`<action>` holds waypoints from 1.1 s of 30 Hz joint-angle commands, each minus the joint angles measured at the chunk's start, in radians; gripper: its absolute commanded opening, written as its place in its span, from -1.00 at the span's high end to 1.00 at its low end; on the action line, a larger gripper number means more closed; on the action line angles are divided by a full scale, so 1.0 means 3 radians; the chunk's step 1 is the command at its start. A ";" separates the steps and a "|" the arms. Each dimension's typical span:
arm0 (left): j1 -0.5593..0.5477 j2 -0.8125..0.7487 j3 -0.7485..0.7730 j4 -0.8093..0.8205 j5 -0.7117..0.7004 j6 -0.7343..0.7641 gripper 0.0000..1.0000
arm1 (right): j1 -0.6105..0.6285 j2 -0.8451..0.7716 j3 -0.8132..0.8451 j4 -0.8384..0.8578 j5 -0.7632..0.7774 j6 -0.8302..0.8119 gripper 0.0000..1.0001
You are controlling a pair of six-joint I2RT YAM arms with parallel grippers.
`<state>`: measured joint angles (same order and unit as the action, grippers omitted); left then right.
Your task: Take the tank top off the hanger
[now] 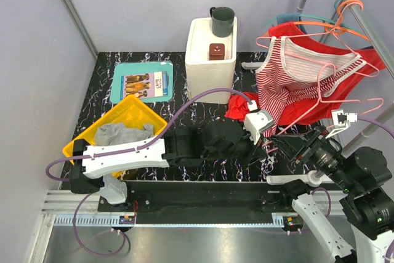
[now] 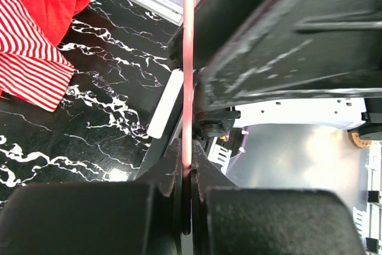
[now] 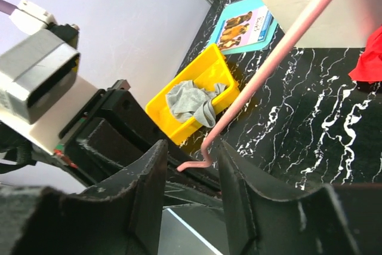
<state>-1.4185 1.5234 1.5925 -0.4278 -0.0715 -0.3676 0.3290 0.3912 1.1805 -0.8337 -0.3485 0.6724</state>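
While it hangs at the far right of the scene, the red-and-white striped tank top (image 1: pixel 295 72) is draped on the pink hanger (image 2: pixel 190 58), its hem sagging toward the black marble table (image 1: pixel 209 109). A red garment (image 1: pixel 360 60) hangs just behind it on an orange hanger (image 1: pixel 332 26), both crowded under the slanted rail (image 1: pixel 363 16). The left gripper (image 2: pixel 188 174) is clamped tight on the pink hanger's thin rod. The right gripper (image 3: pixel 191 150) stands partly open, the rod's bent end between its jaws, gripped by neither. The left arm stretches across the near table. To the left stand a white box (image 1: pixel 206 69) carrying a dark green mug (image 1: pixel 222 21), a teal tray (image 1: pixel 123 72) with a booklet (image 1: pixel 146 84), and a yellow bin (image 1: pixel 132 109) holding grey cloth (image 1: pixel 123 132).
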 commanded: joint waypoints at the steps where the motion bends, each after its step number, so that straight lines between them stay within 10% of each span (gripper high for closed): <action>1: -0.0012 -0.0026 0.0117 0.0173 0.0146 -0.0017 1.00 | 0.0018 0.0020 -0.0095 0.0156 0.0093 -0.0089 0.13; 12: -0.0012 -0.0026 0.0204 0.0214 0.0218 0.0080 1.00 | 0.0013 0.0041 -0.0217 0.0416 0.0200 0.0167 0.45; 16: -0.0006 -0.0036 0.0250 0.0209 0.0218 0.0121 0.96 | 0.0018 -0.0010 -0.0248 0.0468 0.0261 0.0274 0.97; 22: 0.0060 -0.0266 0.0066 0.0204 -0.0109 0.0095 -0.35 | 0.0023 -0.0062 -0.0187 0.0555 0.0476 0.0504 1.00; 33: 0.0213 -0.1222 -0.0460 0.0081 -0.0238 0.0096 -0.57 | 0.0018 0.0179 0.0018 0.0861 0.1253 0.0658 1.00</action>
<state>-1.3571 1.2362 1.5002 -0.4236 -0.1429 -0.3283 0.3328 0.4080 1.1492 -0.6849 -0.1020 0.8501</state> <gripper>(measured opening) 0.778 0.031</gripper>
